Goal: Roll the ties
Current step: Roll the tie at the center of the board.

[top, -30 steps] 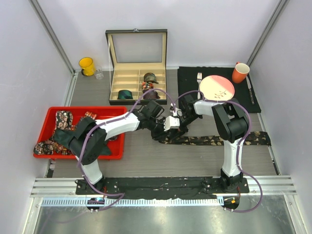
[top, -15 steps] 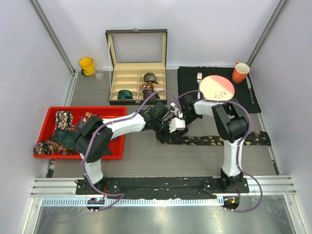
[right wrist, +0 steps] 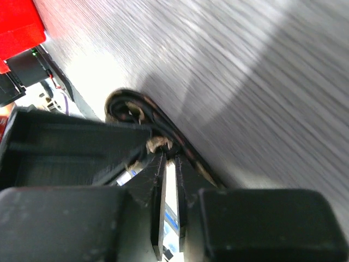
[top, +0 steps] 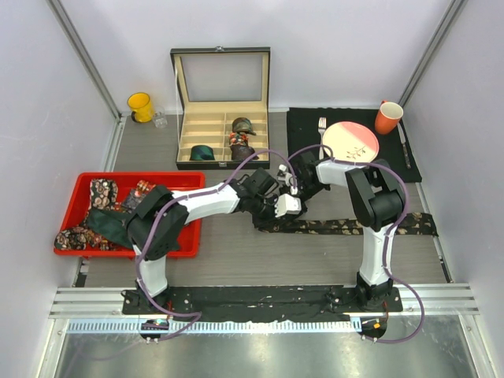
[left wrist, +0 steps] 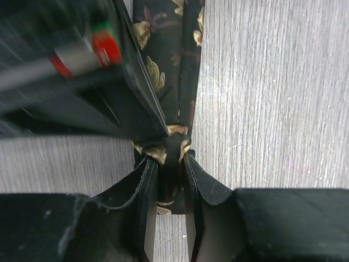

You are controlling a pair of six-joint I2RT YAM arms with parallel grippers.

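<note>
At mid-table, we are pinching the folded end of a floral tie (left wrist: 163,49) between the fingers of the left gripper (left wrist: 169,159). The right gripper (right wrist: 170,158), narrowed to a slit at that same curl, is giving us no way to tell whether it is gripping. This roll, we are judging, is barely beginning. Only the overhead view is showing why: nearly the whole strip lying flat rightward, several coils (top: 201,153) sitting in the box (top: 201,126), more ties (top: 102,193) waiting in the red tray (top: 126,177).

One long tie (top: 346,227). One red tray (top: 118,176) at nine o'clock. One box (top: 220,79) at twelve. One yellow cup (top: 140,106), one orange cup (top: 388,118), one plate (top: 350,142), one fork (top: 321,126).
</note>
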